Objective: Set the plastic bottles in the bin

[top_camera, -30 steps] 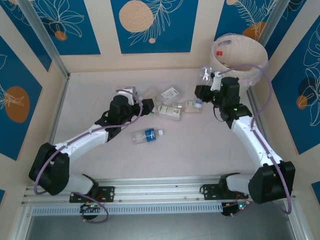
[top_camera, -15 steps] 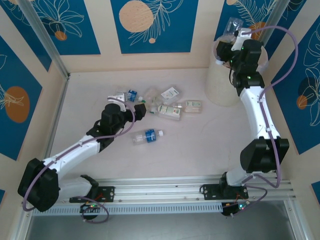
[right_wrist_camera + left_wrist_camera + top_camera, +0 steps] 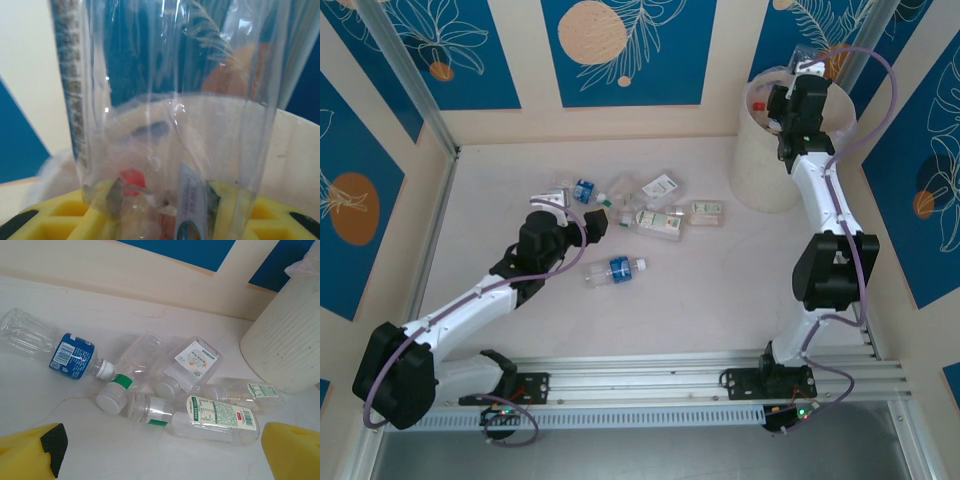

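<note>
The right gripper (image 3: 798, 62) holds a clear bottle (image 3: 175, 90) over the far-right bin (image 3: 760, 180), blurring its inside; the left gripper (image 3: 160, 452) stands open before lying bottles (image 3: 215, 417).

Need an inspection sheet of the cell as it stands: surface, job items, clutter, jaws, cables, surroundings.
Surface: pale tabletop, fine crack lines.
Job's things: plastic bottles clustered mid-table; one blue-labelled bottle apart, nearer the arms; bin far right, red cap inside.
Clutter: nothing seen.
Grippers: left gripper jaws open, facing the cluster; right gripper over the bin, jaws on a clear bottle.
Cables: purple cable arches above the right arm.
Surroundings: blue leaf-print wall panels; aluminium rail at near edge.
</note>
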{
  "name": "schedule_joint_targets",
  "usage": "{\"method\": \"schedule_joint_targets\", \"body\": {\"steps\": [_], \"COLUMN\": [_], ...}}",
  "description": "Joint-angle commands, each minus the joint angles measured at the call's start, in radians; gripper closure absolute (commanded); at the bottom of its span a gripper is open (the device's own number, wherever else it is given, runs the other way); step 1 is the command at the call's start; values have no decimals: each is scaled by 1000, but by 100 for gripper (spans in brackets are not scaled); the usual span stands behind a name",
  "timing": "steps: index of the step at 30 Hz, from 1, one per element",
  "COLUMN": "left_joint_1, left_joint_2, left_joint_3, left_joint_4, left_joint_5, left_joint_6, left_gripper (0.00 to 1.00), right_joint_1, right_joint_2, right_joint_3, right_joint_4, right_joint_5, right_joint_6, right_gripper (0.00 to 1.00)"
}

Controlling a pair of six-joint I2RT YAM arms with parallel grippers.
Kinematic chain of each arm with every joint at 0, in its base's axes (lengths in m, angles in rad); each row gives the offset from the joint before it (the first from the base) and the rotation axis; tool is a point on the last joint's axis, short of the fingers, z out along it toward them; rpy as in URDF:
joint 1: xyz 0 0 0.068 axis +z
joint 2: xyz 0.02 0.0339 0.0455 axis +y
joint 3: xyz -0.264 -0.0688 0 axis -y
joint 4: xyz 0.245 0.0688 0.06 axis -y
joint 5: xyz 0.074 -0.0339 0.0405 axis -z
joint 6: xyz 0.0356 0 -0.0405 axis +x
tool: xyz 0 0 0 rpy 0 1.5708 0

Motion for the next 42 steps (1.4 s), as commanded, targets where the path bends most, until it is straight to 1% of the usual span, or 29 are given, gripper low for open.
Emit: {"method": "schedule_joint_targets", "body": {"steps": [1,4,7,8,11,15,21,25,26,27,28,33,37,42], "left_joint_1": [12,13,15,16,19,22,28,34,35,36,36,37,38,37], "left_joint_2": [4,13,18,18,18,20,25,30,32,34,36,49,62,81], "left_joint_3": [-15,-16,-17,-17,-17,-20,-23,-18,-14,-10,-5,15,13,26], "left_joint_4": [30,33,36,36,34,34,19,-3,-13,-23,-34,-59,-43,-64], "left_joint_5": [17,17,18,20,18,17,19,38,40,42,44,49,66,123], "left_joint_6": [-5,-13,-18,-18,-19,-24,-28,0,11,24,37,81,101,206], "left_gripper": [0,0,0,0,0,0,0,0,0,0,0,0,0,0], "right_joint_1": [-29,-44,-47,-48,-43,-36,-37,-36,-36,-36,-37,-36,-33,-16], "right_joint_2": [31,78,126,137,124,58,-25,-100,-120,-141,-164,-252,-323,-429], "right_joint_3": [103,174,258,293,322,269,198,118,97,70,43,-64,-140,-264], "right_joint_4": [-87,-220,-343,-386,-430,-384,-355,-321,-306,-291,-274,-213,-193,-145], "right_joint_5": [67,56,66,48,-40,-104,-162,-210,-220,-232,-243,-297,-367,-470], "right_joint_6": [-27,-7,16,25,41,66,102,126,132,139,146,179,192,204], "right_gripper": [54,49,33,27,18,14,12,10,8,3,0,1,1,1]}}
